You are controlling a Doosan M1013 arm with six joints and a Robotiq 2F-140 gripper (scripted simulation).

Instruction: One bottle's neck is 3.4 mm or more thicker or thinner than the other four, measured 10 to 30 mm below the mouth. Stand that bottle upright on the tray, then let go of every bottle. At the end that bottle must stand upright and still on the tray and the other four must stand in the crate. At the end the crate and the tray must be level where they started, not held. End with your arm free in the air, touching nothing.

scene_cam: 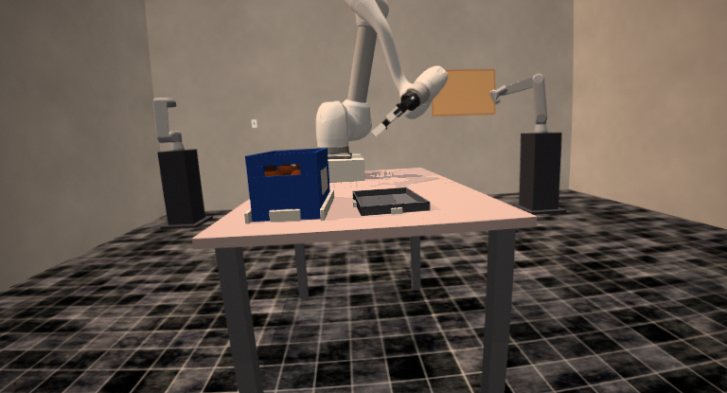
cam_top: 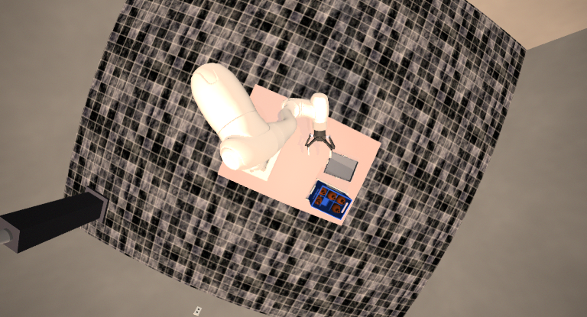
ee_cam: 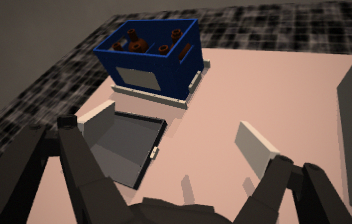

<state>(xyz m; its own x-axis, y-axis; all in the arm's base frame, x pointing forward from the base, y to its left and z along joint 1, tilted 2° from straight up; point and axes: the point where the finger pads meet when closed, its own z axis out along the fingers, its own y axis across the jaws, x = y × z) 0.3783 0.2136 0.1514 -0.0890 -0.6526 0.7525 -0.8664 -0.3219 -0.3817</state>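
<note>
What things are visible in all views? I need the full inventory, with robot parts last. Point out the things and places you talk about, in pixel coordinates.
Table (cam_top: 295,167) (scene_cam: 457,212) (ee_cam: 257,85): one, pink, on floor
Crate (cam_top: 325,202) (scene_cam: 284,194) (ee_cam: 177,75): one, blue, on table
Bottles (cam_top: 331,196) (scene_cam: 284,170) (ee_cam: 137,44): five, brown, in crate
Tray (cam_top: 341,166) (scene_cam: 376,201) (ee_cam: 122,150): one, dark grey, beside crate
Cream strips (scene_cam: 284,215) (ee_cam: 149,96): several, around crate, tray
Board (scene_cam: 462,92): one, orange, back wall
Pedestals (scene_cam: 181,187): two, black, background
Small arms (scene_cam: 540,100): two, grey, on pedestals
Floor (cam_top: 163,233) (scene_cam: 355,340): one, dark, tiled
Arm (cam_top: 246,126) (scene_cam: 363,64): one, white, above table
End effector (cam_top: 319,153) (scene_cam: 377,131) (ee_cam: 176,122): one, dark, open
</note>
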